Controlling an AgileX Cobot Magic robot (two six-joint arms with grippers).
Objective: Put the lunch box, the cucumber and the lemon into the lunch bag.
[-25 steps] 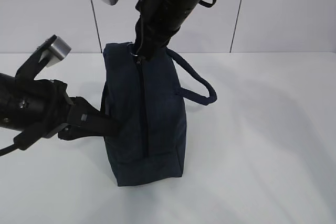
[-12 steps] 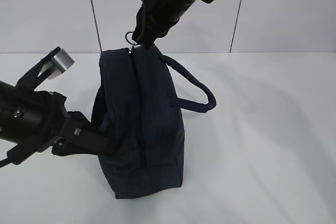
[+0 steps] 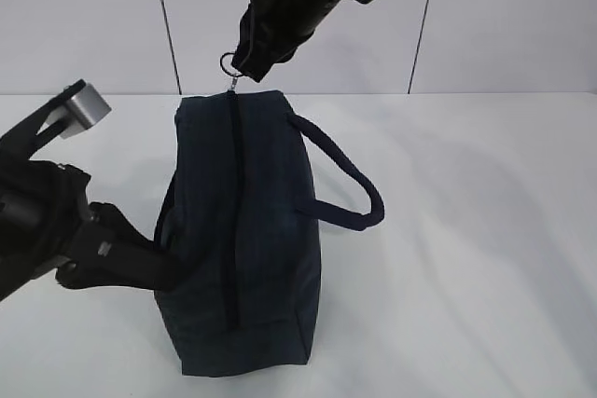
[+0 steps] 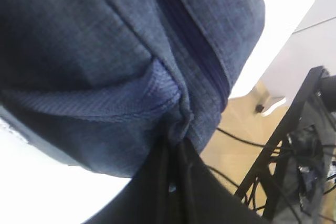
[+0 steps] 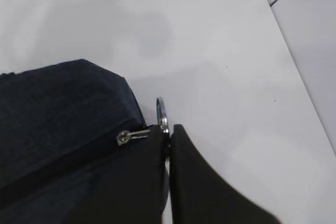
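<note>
The right gripper (image 5: 168, 129) has its jaws pressed nearly together on the silver ring pull (image 5: 162, 113) of the zipper, holding it at the far top corner of the lunch bag (image 3: 244, 230), at about 12 o'clock from the bag's middle in the exterior view. The left gripper (image 4: 170, 142) is clamped tight on a fold of fabric at the bag's near side, at about 9 o'clock. The bag stands on the white table (image 3: 485, 230), its loop handle (image 3: 350, 184) hanging toward 3 o'clock.
</note>
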